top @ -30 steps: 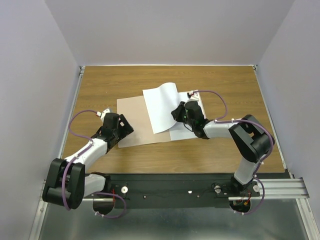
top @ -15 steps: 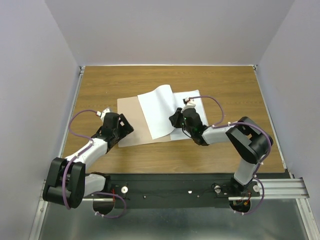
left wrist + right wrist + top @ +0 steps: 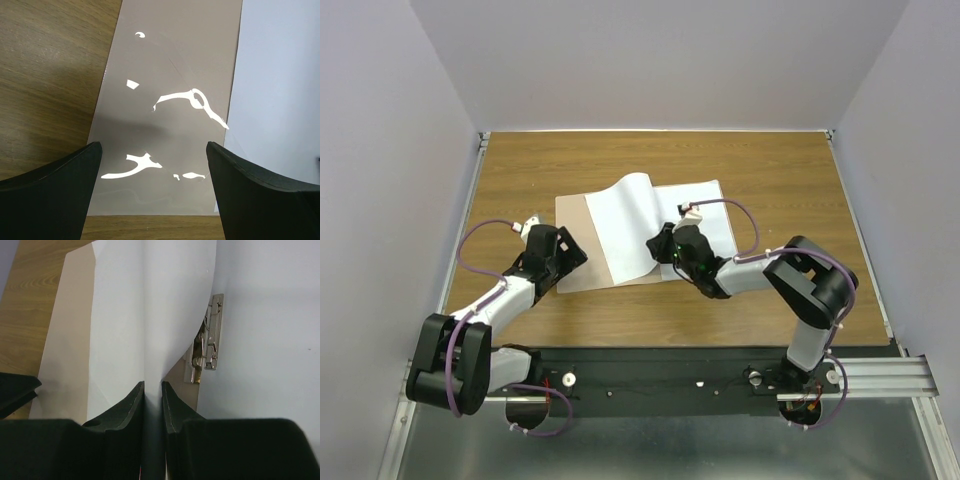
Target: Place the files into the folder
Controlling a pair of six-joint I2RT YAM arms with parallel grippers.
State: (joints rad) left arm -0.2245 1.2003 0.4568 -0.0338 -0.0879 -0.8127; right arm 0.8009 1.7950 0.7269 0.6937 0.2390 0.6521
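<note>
Right gripper (image 3: 152, 389) pinched on curled white sheet (image 3: 620, 225) over pinkish-tan folder (image 3: 165, 65), left gripper (image 3: 152, 160) wide open, empty, above folder's near edge, second sheet (image 3: 708, 205) flat alongside.

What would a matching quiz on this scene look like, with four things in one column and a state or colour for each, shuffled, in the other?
Column one:
1. left pincer
2. right pincer
3. curled sheet
4. folder

Column two:
A. pinkish tan, lying flat
B. open wide, holding nothing
C. clamped on a paper edge
D. white, bowed upward

Pairs: 1-B, 2-C, 3-D, 4-A
</note>
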